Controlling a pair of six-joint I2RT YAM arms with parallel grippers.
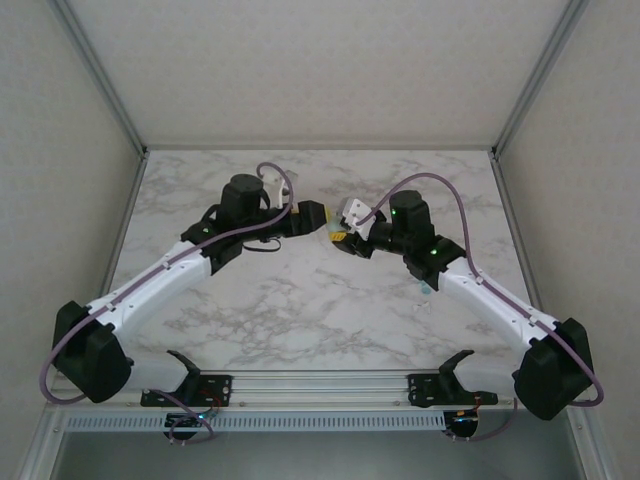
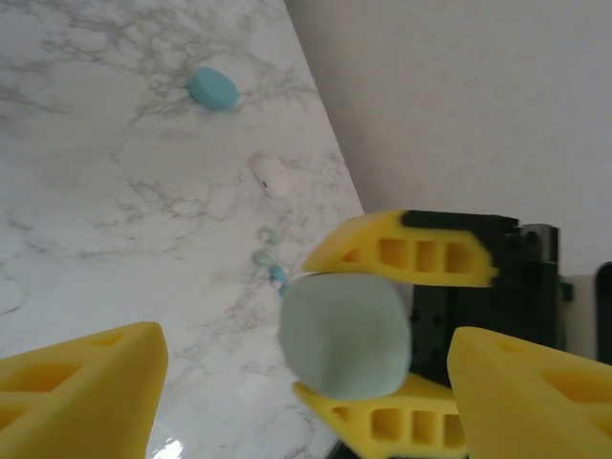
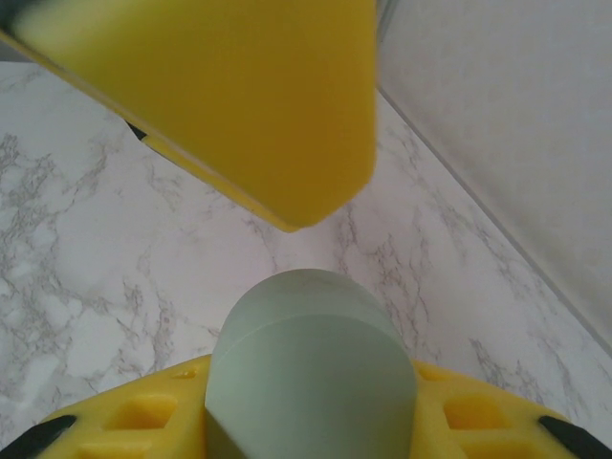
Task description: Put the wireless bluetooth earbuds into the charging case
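Snugly, smooth pale-green rounded charging case in right gripper

I have both arms reaching in toward the charging case, which is held off the table between them; my left arm comes at the case from its left, bent at the elbow; my right arm mirrors it from the case's right; the right gripper is clamped on the case, one of its yellow fingers in front of it and one behind; the left gripper faces the case with jaws spread wide, its fingers standing either side of the case, not touching it.
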